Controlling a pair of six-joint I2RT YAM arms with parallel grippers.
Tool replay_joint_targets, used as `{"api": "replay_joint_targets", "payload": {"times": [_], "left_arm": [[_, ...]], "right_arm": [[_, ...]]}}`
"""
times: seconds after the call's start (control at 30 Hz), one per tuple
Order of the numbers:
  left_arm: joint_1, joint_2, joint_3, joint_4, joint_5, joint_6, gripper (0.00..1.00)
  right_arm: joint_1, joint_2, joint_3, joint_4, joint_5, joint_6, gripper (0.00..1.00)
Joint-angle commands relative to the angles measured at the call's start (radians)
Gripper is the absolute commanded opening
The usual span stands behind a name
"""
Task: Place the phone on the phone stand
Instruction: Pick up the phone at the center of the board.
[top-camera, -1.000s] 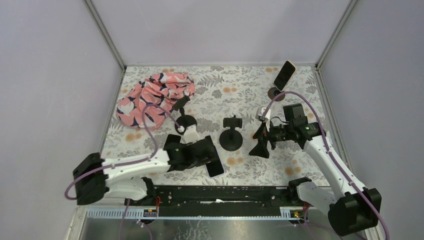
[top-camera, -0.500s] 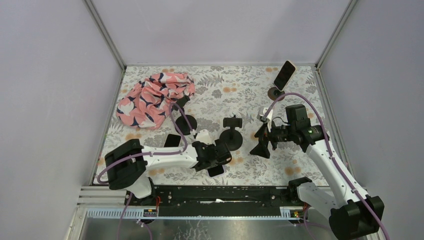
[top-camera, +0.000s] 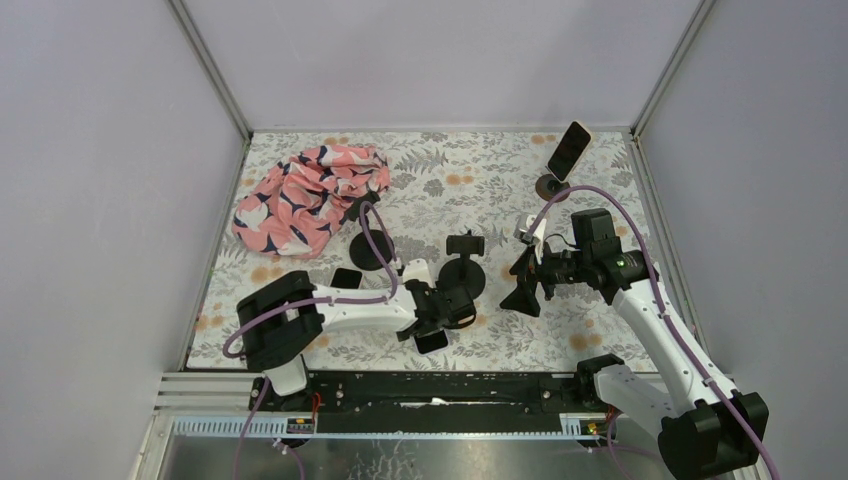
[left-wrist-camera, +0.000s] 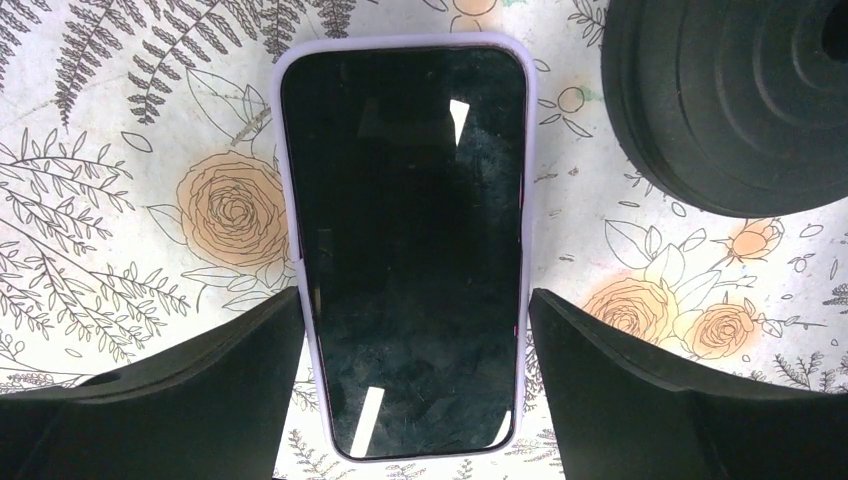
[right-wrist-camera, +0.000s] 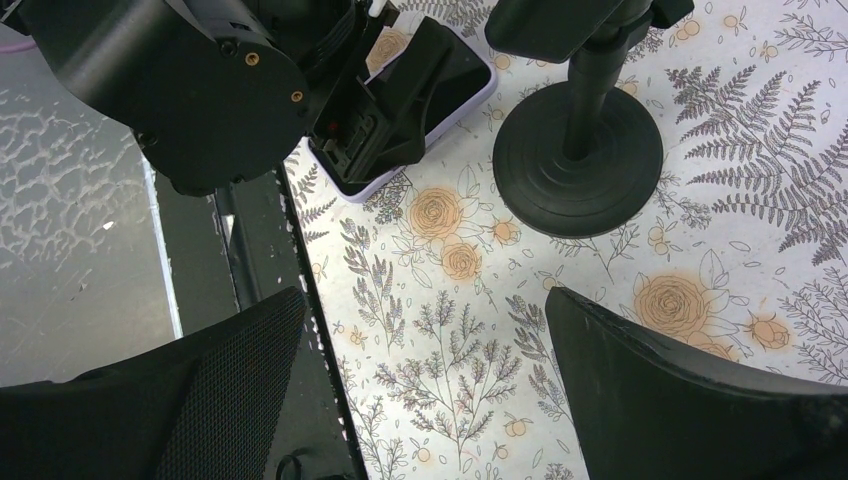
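A dark-screened phone in a lilac case (left-wrist-camera: 405, 250) lies flat on the flowered table near the front edge (top-camera: 432, 342). My left gripper (left-wrist-camera: 415, 295) is low over it, open, with one finger on each long side of the phone; the left finger is at the case edge and the right finger stands slightly off it. The black phone stand (top-camera: 464, 268) stands just behind and to the right, and its round base (left-wrist-camera: 730, 100) shows close by. My right gripper (top-camera: 522, 285) hovers open and empty right of the stand (right-wrist-camera: 580, 150).
A second phone (top-camera: 569, 150) rests on a stand at the back right. Another black stand (top-camera: 370, 245) and a dark phone (top-camera: 345, 280) lie left of centre. A pink patterned cloth (top-camera: 310, 195) is at the back left. A black rail (top-camera: 440, 390) runs along the front edge.
My left arm has brought its gripper down over the lilac-cased phone. My right arm has hardly moved.
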Motion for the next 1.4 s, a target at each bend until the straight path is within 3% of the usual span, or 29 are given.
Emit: {"api": "replay_joint_targets", "payload": {"times": [0.0,0.2,0.33,0.4,0.67,0.97,1.13,1.37], "left_arm": [[-0.007,0.044,-0.011,-0.037,0.0,-0.05,0.89],[-0.007,0.135,0.024,-0.076,0.038,-0.031,0.91],[-0.008,0.185,0.037,-0.076,0.068,-0.007,0.83],[-0.007,0.182,0.027,-0.068,0.069,-0.004,0.76],[-0.016,0.013,-0.038,0.0,0.035,0.04,0.28],[-0.067,-0.245,-0.043,0.002,-0.064,0.019,0.24],[-0.093,-0.406,-0.055,0.123,-0.071,0.026,0.18],[-0.118,-0.513,-0.033,0.198,-0.059,0.055,0.18]], "right_arm": [[0.0,-0.011,0.005,0.013,-0.008,0.01,1.0],[0.0,-0.011,0.006,0.012,-0.012,0.012,1.0],[0.0,-0.008,0.006,0.011,-0.019,0.013,1.0],[0.0,-0.005,0.006,0.008,-0.023,0.013,1.0],[0.0,0.001,0.002,-0.001,-0.07,0.011,1.0],[0.003,0.051,0.0,-0.017,-0.242,0.032,1.0],[0.052,0.102,0.067,-0.048,-0.203,0.084,1.0],[0.106,0.11,0.158,-0.121,-0.222,0.14,1.0]]}}
